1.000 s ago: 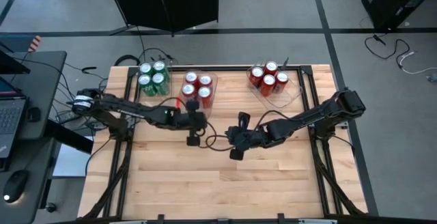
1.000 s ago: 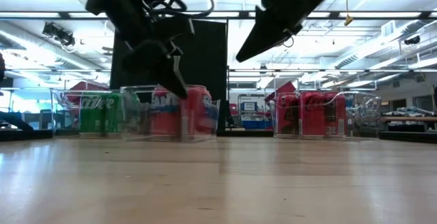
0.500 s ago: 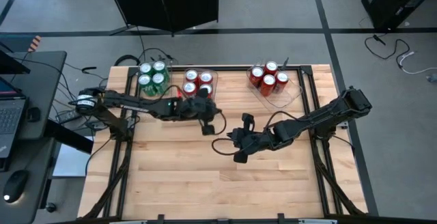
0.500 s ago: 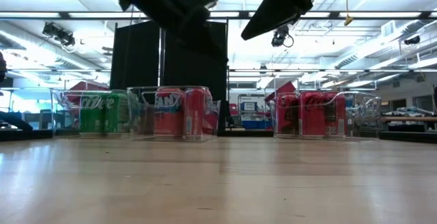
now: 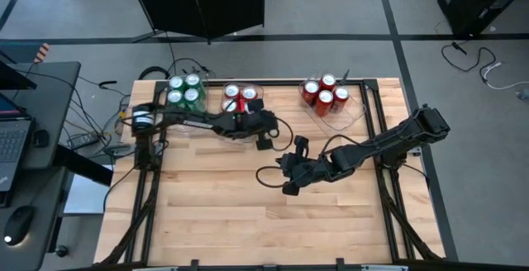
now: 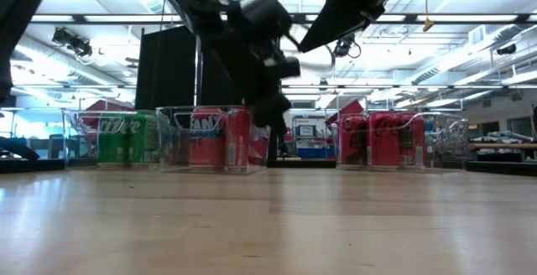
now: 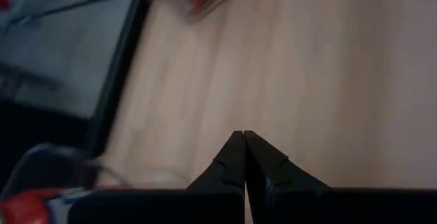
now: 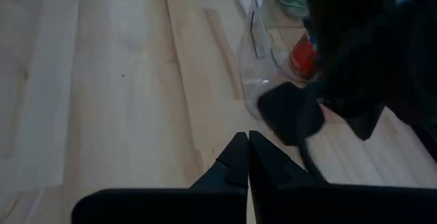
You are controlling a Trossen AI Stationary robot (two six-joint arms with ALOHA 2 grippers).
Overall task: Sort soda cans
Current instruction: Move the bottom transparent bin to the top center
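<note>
Several green soda cans (image 5: 183, 91) stand in a clear tray at the far left. Red soda cans (image 5: 240, 99) fill a middle tray (image 6: 220, 138), partly hidden under my left arm. More red cans (image 5: 326, 95) stand in a third tray (image 6: 394, 139) at the far right. My left gripper (image 5: 265, 143) is shut and empty, just right of the middle tray, above bare wood (image 7: 244, 138). My right gripper (image 5: 288, 190) hangs shut and empty over the table's middle (image 8: 247, 139), clear of all cans.
Bare wooden tabletop (image 5: 248, 221) stretches across the near half. Cables trail from both arms over the middle (image 5: 269, 174). A dark panel (image 5: 198, 2) stands beyond the far edge, and a desk with a laptop (image 5: 16, 139) is to the left.
My left gripper has swung from just in front of the middle tray toward the table's right and far edge, staying shut and empty. It now hangs beside that tray's right end. The middle tray and its cans have shifted slightly toward the far edge; the other cans and trays have stayed put.
</note>
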